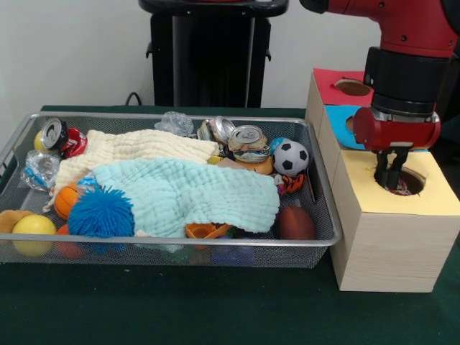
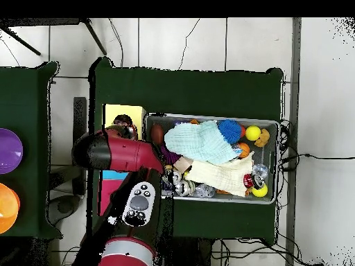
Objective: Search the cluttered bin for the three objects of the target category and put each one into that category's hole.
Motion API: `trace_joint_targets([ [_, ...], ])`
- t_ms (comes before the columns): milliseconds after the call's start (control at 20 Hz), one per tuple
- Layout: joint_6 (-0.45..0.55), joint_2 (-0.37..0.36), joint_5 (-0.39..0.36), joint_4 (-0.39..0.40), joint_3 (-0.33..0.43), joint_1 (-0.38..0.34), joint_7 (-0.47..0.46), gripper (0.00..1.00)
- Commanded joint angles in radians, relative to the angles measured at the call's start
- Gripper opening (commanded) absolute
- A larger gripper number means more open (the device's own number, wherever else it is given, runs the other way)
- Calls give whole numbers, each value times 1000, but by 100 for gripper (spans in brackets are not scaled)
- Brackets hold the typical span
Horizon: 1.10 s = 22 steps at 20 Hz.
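The wire mesh bin (image 1: 172, 117) sits on the green table, full of clutter; it also shows in the overhead view (image 2: 208, 116). My gripper (image 1: 390, 180) hangs straight down over the round hole of the yellow-topped wooden box (image 1: 374, 198), right of the bin, with its tips inside the hole. A small red and white bit of something (image 1: 412, 189) shows inside that hole, too hidden to name. No knotted cloth or rope toy shows plainly in the bin. In the overhead view the arm (image 2: 118, 152) covers the gripper.
A mint cloth (image 1: 194, 194) and a cream cloth (image 1: 136, 147) cover much of the bin. Around them lie a blue spiky ball (image 1: 100, 213), crushed cans (image 1: 248, 140), a small soccer ball (image 1: 291, 158), a brown football (image 1: 295, 223) and a yellow ball (image 1: 32, 228). Blue-topped (image 1: 336, 115) and red-topped (image 1: 327, 85) boxes stand behind the yellow one.
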Motion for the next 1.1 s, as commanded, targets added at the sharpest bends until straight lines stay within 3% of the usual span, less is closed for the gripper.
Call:
trace_joint_targets([
  [50,136,65,-62,78,82,-47,111,0],
  [150,137,65,-61,76,82,-47,113,0],
  [200,137,65,-61,75,82,-47,114,100],
  [850,117,60,-70,82,85,-48,112,100],
  [1100,143,42,-67,68,37,-28,132,100],
])
